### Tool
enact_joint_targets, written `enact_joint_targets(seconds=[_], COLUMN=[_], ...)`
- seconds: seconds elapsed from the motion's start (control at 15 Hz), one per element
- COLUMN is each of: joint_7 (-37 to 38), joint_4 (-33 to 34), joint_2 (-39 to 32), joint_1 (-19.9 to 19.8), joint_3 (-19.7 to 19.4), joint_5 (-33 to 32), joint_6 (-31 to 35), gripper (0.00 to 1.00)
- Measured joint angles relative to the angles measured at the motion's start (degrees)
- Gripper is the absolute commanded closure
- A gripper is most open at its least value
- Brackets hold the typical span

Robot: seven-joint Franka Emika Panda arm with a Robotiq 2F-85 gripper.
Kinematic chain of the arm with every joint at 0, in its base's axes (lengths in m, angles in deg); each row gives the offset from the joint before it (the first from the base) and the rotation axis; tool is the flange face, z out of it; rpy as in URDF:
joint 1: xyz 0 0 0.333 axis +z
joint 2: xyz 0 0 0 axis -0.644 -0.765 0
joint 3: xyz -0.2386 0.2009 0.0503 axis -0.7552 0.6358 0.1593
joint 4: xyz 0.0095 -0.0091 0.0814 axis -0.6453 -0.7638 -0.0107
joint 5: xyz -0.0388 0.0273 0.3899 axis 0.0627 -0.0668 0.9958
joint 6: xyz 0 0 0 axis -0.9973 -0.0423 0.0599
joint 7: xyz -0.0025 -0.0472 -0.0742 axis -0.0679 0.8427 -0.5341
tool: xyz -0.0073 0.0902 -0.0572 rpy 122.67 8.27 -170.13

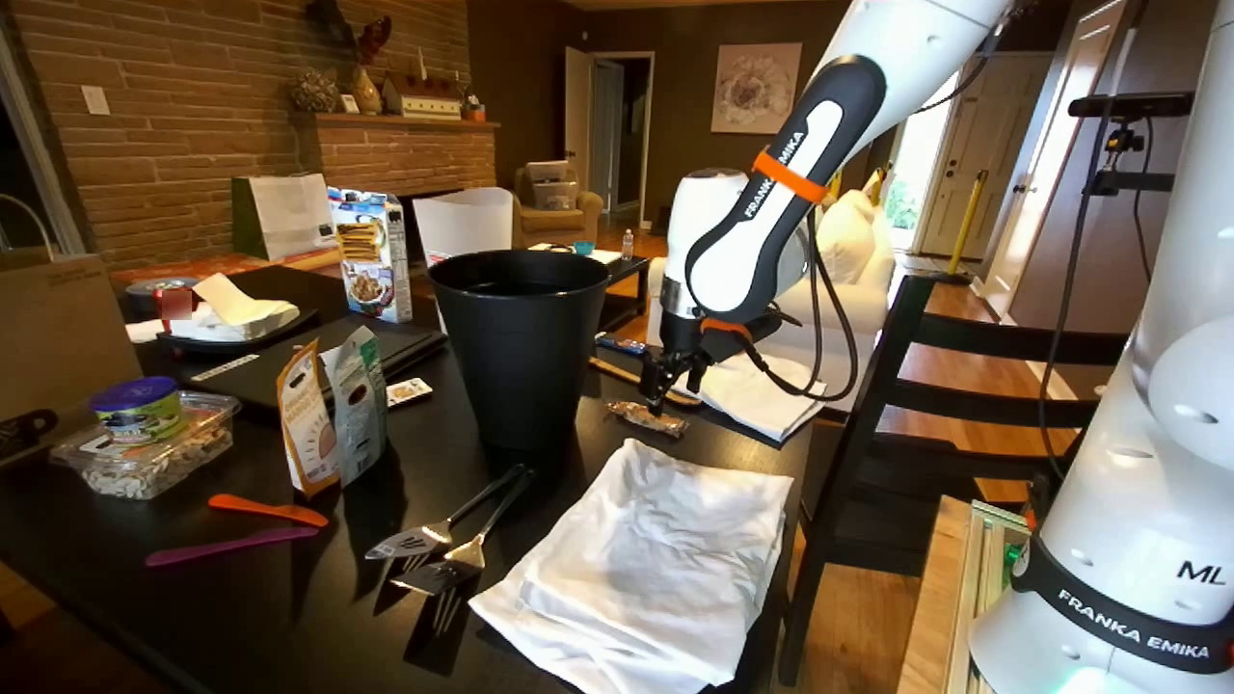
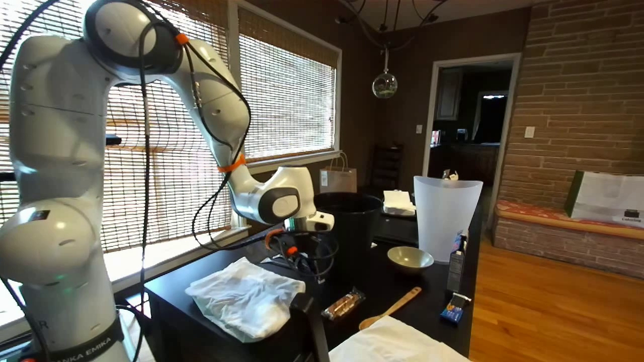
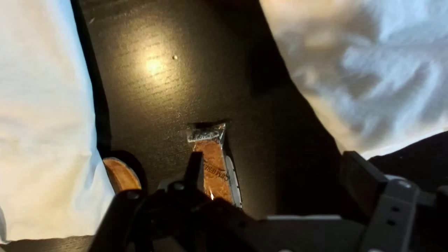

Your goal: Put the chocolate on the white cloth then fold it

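Black two-fingered gripper [image 3: 274,168]: wrist view, and its fingers stand spread wide!
Small oblong brown wrapped chocolate bar [image 3: 216,168]: just beneath, partly hidden by one finger.
Broad wrinkled white cloth [image 1: 656,569]: in an exterior view, below the gripper, off to one side.
Tall round black bin [image 2: 356,241]: in an exterior view, right behind the gripper.

In an exterior view, shows a tan brick wall [image 1: 212,125] at upper left and a white door [image 1: 998,145] at upper right. In an exterior view, glows brightly through woven blinds [image 2: 168,128] at upper left, has wood-plank floor [image 2: 523,296] at lower right.
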Motion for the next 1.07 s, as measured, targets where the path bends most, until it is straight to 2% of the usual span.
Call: enact_joint_targets(seconds=[0.33,0.73,0.8,0.87,0.93,1.07], joint_7=[-3.13,-4.24,-4.26,-4.33,-4.37,-4.42], joint_4=[4.41,11.5,12.41,13.17,13.81,14.82], joint_2=[-8.5,-16.53,-17.43,-18.23,-18.94,-20.04], joint_1=[0.07,0.06,0.04,0.04,0.04,0.04], joint_3=[-1.71,-4.14,-4.2,-4.19,-4.16,-4.07], joint_5=[0.72,2.73,3.29,3.86,4.4,5.13], joint_6=[8.66,10.9,10.89,10.88,10.87,10.82], gripper=[0.0,0.02,0.07,0.27,0.29,0.44])
